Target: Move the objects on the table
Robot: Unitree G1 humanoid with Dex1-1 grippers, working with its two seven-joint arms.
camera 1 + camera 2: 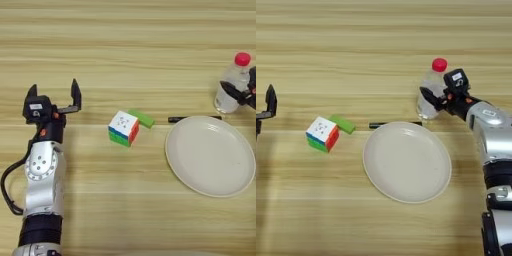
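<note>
My right gripper (430,92) is at the clear bottle (428,102) with the pink-red cap, reaching in from its right. The bottle stands upright on the table (125,40), just behind the wide white plate (406,162). A thin black marker (393,124) lies along the plate's far rim. Left of the plate sits the multicoloured cube (123,128), with the small green block (141,118) touching its far right corner. My left gripper (54,90) is open and holds nothing, pointing away from me well left of the cube.
The left forearm (44,175) runs up the near left side of the table. The right forearm (491,135) comes in along the right edge, beside the plate.
</note>
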